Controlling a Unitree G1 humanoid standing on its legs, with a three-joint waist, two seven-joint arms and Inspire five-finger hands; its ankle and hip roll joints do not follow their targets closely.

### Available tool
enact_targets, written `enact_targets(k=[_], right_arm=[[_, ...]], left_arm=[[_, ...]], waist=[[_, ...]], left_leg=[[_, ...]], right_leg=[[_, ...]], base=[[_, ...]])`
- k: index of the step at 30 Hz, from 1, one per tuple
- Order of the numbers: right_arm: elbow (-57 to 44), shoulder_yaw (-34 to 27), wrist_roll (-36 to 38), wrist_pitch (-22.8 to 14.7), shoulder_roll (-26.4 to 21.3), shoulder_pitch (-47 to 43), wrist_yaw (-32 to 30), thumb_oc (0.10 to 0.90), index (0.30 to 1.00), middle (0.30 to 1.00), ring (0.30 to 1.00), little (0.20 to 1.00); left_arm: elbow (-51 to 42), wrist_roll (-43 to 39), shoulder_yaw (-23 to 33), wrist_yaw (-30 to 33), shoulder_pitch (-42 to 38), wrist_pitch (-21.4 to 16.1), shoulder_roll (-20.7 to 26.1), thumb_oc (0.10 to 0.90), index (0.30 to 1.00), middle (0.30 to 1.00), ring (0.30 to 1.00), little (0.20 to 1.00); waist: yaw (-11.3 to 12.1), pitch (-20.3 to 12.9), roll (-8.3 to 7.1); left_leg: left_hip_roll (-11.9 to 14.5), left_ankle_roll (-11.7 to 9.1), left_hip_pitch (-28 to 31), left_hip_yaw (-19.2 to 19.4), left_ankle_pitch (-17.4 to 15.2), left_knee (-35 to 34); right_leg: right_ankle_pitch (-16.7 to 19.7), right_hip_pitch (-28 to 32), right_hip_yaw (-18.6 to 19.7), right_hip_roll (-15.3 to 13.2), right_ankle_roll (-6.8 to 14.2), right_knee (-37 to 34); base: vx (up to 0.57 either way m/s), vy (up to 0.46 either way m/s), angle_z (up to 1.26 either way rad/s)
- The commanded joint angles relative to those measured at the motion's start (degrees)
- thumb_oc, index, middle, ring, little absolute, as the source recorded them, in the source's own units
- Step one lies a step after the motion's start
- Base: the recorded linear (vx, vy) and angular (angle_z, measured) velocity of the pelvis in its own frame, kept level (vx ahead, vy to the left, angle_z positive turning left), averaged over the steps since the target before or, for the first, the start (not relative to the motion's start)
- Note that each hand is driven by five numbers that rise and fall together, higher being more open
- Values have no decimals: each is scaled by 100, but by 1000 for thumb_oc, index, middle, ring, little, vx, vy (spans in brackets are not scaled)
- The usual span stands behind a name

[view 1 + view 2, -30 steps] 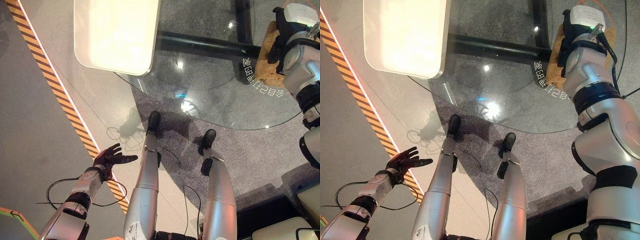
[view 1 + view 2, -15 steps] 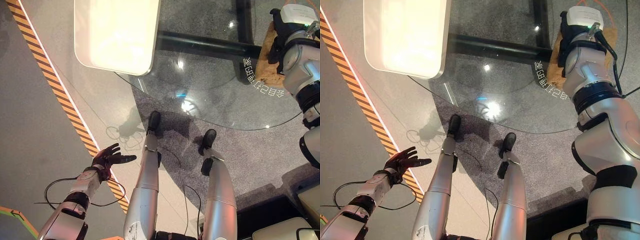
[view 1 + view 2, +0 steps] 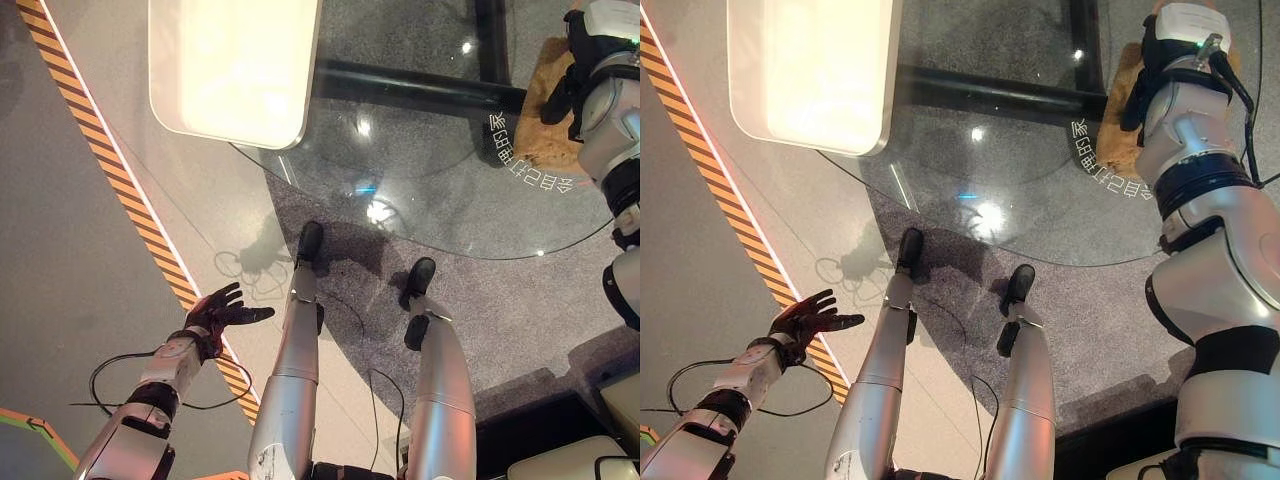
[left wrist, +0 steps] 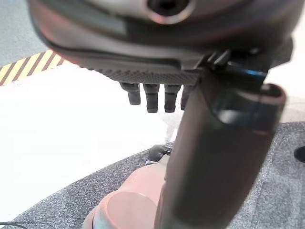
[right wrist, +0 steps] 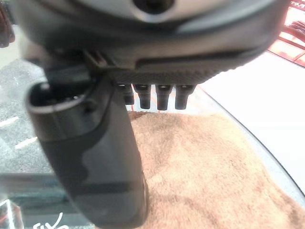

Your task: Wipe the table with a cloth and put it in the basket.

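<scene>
Currently the right hand lies with straight fingers flat on the tan cloth, which rests at the far right of the glass worktop, so wiping looks under way. Binning remains; I see no basket. White characters on the glass beside the cloth are unreadable. Down at near left, the left hand hangs spread, idle.

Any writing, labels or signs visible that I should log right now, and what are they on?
White characters printed on the glass table beside the tan cloth: reversed as seen and too small to read.
Yellow-and-black striped tape on the floor: a marking, no words.
Nothing else readable.
</scene>
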Motion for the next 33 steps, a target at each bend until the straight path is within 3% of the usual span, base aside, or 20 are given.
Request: enact_targets(k=[1,23,24,25,26,33], right_arm=[[165,314,59,237,-529,-439,-27,800,900,900,900,900],[257,119,163,-86,-442,-245,15,800,900,900,900,900],[254,112,137,-96,-441,-246,130,701,815,815,815,801],[252,125,89,-116,-447,-230,119,298,469,469,469,398],[250,136,124,-136,-455,-229,126,100,300,300,300,200],[234,134,121,-153,-444,-232,239,100,300,300,300,200]], left_arm=[[116,40,-52,-34,500,58,201,800,900,900,900,900],[78,-3,-116,-16,438,65,142,800,900,900,900,900],[75,7,-107,-14,444,55,131,800,900,900,900,900],[58,2,-115,3,428,75,131,800,900,900,900,900],[47,-6,-119,12,418,95,140,800,900,900,900,900],[69,-18,-112,11,430,84,150,800,900,900,900,900]], waist=[[-64,-84,202],[-73,-84,301],[-75,-84,301],[-77,-84,303],[-80,-84,304],[-76,-84,315]], left_leg=[[-615,752,-38,597,-511,408],[-614,743,-66,655,-474,324],[-614,738,-69,655,-468,319],[-618,740,-79,653,-462,311],[-620,742,-80,652,-459,305],[-616,742,-77,657,-448,278]], right_leg=[[122,140,-318,584,-323,-453],[149,82,-310,544,-305,-529],[152,79,-307,546,-303,-532],[155,67,-305,547,-303,-536],[160,61,-306,549,-304,-539],[171,46,-314,541,-301,-546]], base=[[0,0,0],[0,0,0],[0,0,0],[0,0,0],[0,0,0],[0,0,0]])
